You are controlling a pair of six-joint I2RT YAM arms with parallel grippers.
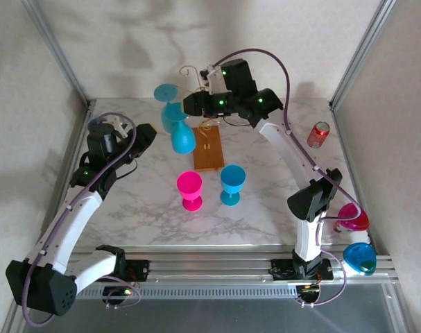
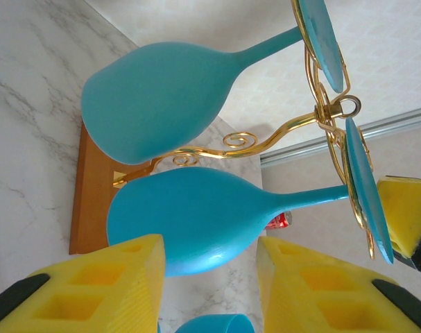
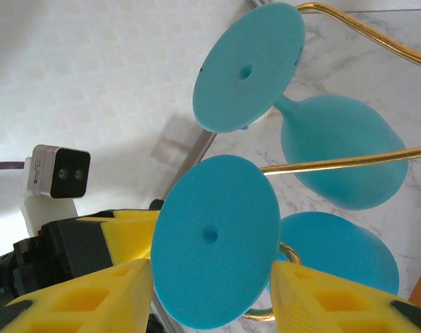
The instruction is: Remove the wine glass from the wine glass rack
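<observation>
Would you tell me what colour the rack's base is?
The base is orange-brown wood, clearest from the left wrist.

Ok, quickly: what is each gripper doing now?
Left gripper: open, holding nothing.
Right gripper: closed on the foot of a wine glass.

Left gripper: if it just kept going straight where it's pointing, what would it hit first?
Probably the bowl of the lower blue wine glass, straight ahead of the left gripper; depth is hard to judge.

Left arm (image 1: 71,215) angled inward, right arm (image 1: 288,147) stretched forward, both jaws partway apart.
</observation>
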